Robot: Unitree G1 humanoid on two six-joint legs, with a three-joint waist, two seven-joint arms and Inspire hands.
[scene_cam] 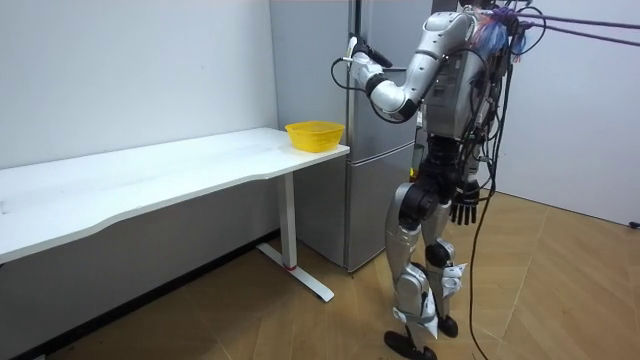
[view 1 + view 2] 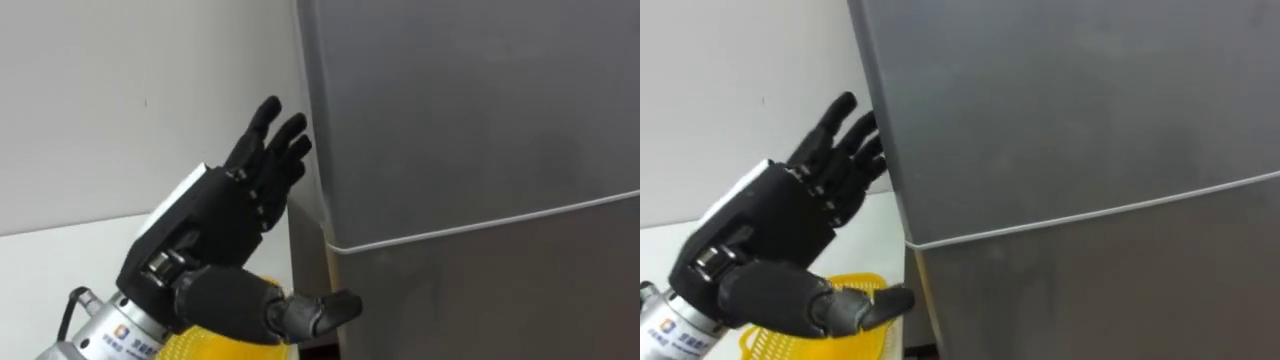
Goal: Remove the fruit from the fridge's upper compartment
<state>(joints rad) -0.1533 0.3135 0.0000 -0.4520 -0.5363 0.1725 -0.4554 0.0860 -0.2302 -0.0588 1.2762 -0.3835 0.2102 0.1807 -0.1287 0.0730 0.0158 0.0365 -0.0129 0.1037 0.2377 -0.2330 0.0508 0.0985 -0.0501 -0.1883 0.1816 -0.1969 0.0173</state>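
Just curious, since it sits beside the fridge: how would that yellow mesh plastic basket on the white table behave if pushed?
Probably light: the yellow mesh plastic basket looks thin-walled and openwork. On the white table it would likely slide rather than tip, being wide and low. It sits at the table's end, so a push might send it off.

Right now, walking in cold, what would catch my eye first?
The black left hand, fingers straight, is raised at the left edge of the closed upper door of the grey fridge. Beside the fridge a yellow basket sits on a white table; the right hand hangs by the robot's side.
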